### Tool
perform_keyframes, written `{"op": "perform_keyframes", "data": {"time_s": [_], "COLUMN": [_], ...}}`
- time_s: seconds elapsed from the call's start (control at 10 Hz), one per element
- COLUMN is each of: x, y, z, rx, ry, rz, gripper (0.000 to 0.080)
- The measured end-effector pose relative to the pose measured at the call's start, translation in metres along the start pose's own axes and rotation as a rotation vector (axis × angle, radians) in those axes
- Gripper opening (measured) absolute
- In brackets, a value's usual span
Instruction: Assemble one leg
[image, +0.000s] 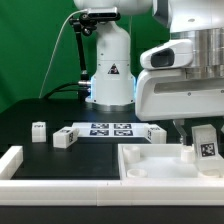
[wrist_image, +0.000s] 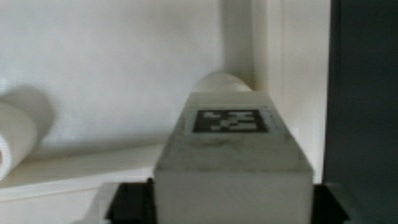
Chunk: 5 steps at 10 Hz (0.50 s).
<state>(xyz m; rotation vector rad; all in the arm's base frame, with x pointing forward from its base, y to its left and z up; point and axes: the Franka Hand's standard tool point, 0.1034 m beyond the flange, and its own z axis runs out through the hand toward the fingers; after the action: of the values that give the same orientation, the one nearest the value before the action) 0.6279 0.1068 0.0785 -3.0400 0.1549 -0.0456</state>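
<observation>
My gripper (image: 203, 135) is shut on a leg (image: 206, 146), a small white post with a black-and-white tag. It holds the leg upright over the right corner of the large white tray-like part (image: 150, 165). In the wrist view the leg (wrist_image: 231, 150) fills the middle, its tagged face toward the camera, its tip at the tray's inner corner. The black fingers (wrist_image: 132, 203) press both its sides. Two more legs lie loose on the black table at the exterior view's left, one small (image: 39, 131) and one nearer the marker board (image: 65, 137).
The marker board (image: 112, 130) lies at the table's middle. A long white rail (image: 10, 165) runs along the front left. The robot base (image: 110, 70) stands behind. A rounded white boss (wrist_image: 22, 125) rises inside the tray beside the held leg.
</observation>
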Motion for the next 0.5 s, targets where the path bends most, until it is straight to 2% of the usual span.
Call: {"op": "perform_keyframes", "data": {"time_s": [0.1, 0.3, 0.5], "x": [-0.0001, -0.0005, 0.001], "y": [0.0001, -0.0005, -0.0054], "z": [0.0002, 0.0008, 0.0027], "rx": [0.0, 0.0, 0.0], "ry": [0.0, -0.001, 0.0], "rz": [0.005, 0.079, 0.433], "gripper": [0.0288, 0.0289, 0.0289]}}
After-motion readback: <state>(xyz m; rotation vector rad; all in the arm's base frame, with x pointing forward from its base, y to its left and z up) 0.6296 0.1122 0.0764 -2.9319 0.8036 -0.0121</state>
